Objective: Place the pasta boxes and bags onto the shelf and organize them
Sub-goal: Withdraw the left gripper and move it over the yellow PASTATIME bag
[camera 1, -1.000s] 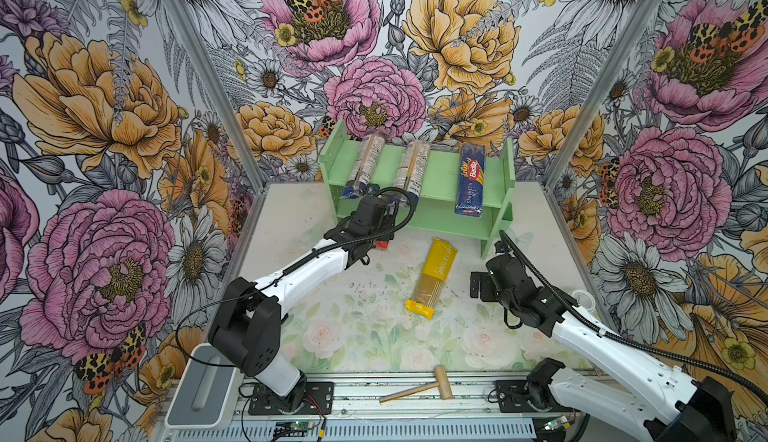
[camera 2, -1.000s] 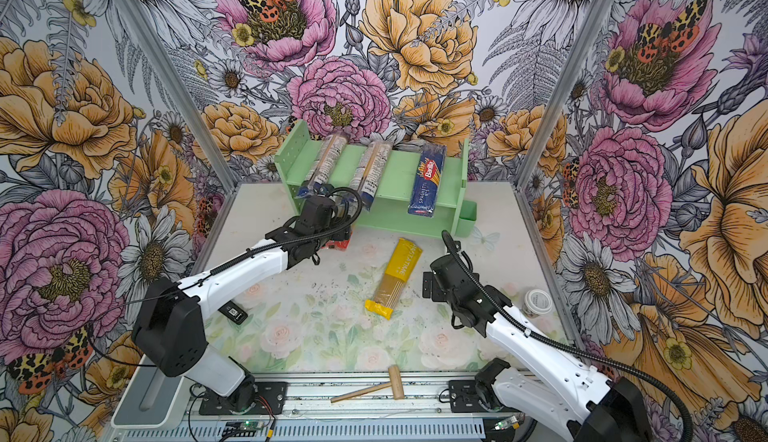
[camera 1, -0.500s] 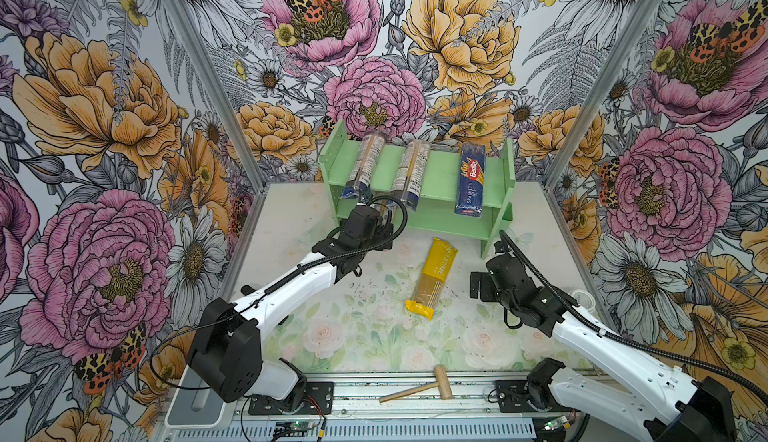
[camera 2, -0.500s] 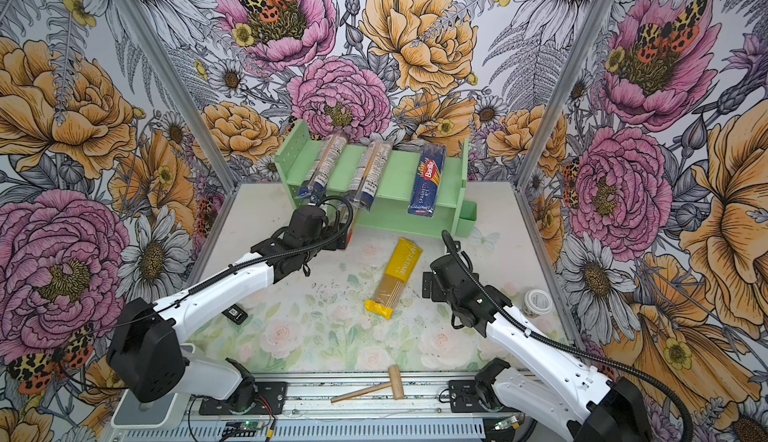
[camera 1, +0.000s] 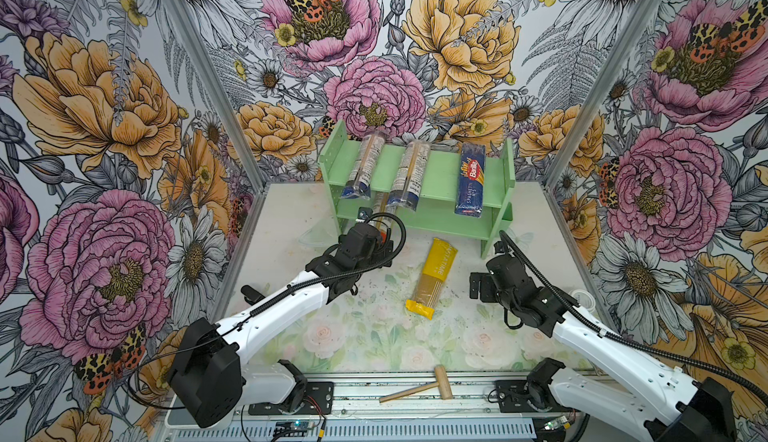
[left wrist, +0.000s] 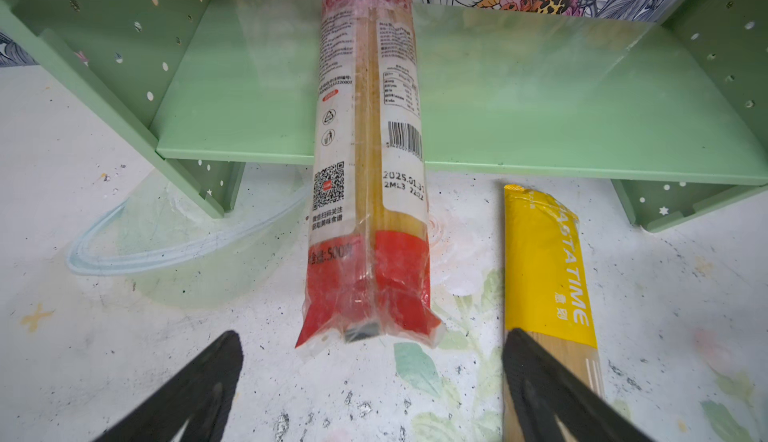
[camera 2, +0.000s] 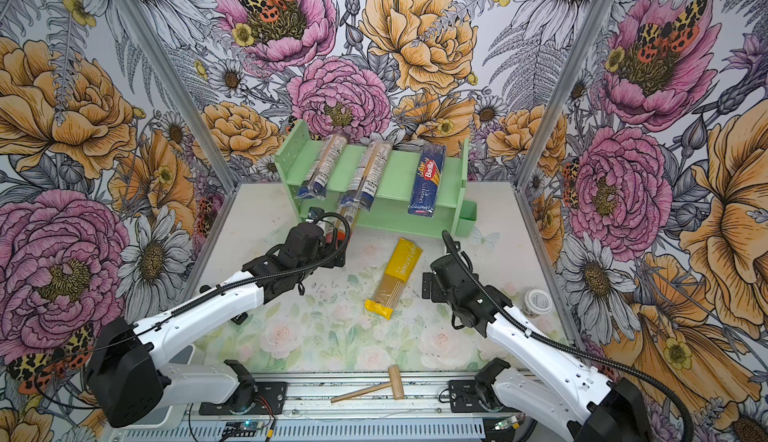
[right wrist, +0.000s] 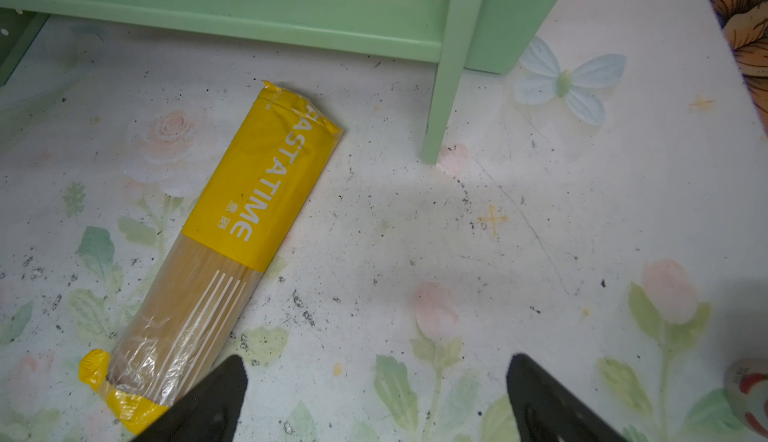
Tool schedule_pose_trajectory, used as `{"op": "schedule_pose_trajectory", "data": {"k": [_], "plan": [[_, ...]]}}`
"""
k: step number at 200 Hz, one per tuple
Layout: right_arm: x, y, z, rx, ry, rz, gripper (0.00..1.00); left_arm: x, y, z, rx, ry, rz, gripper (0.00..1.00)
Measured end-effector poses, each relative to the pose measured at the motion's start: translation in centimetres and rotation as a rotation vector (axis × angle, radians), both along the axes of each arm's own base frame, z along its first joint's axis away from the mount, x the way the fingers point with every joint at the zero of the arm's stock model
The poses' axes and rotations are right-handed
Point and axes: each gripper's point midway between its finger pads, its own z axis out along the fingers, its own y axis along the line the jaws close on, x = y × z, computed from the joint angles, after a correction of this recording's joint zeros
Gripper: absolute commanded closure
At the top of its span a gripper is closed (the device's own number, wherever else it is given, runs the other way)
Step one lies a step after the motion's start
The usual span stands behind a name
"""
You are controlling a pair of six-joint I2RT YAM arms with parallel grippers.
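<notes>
1. The left tool [left wrist: 372, 338] hangs empty with its jaws spread wide, just short of the red-ended bag [left wrist: 368, 149]. The bag lies on the lower tier of the shelf [camera 1: 440, 170], its red tail jutting past the front edge over the bench [camera 1: 365, 336].
2. The right tool [right wrist: 376, 361] is also wide open and holds nothing. It sits low near the yellow bag [right wrist: 257, 195], which lies flat and aslant on the bench in front of the shelf.
3. On the upper tier, two blue-ended bags [camera 1: 360, 168] lie side by side. The Barilla box [camera 1: 471, 180] sits nearer the right panel.
4. The yellow bag looks light, with slick film over stiff but brittle strands. A grip across its narrow width near the middle should carry it level.
5. A second ago the left tool was up against the shelf at the red tail; it has since drawn back. The right arm and the yellow bag have not moved.
</notes>
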Motion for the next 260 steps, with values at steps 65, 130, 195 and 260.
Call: {"op": "schedule_pose_trajectory", "data": {"k": [65,130,195,260], "plan": [[0.0,0.1,0.0,0.005,0.003,0.004,0.01,-3.4,-1.0,-1.3,0.006,0.012,-0.057,0.01],[-0.1,0.1,0.0,0.007,0.004,0.005,0.01,-6.3,-2.7,-2.8,-0.006,0.004,-0.125,0.01],[-0.1,0.1,0.5,0.018,-0.013,0.005,0.0,-8.6,-5.8,-4.6,-0.029,-0.032,-0.198,0.01],[-0.2,0.0,0.5,0.017,-0.011,0.006,0.0,-10.3,-9.1,-7.0,-0.009,-0.08,-0.251,0.01]]}}
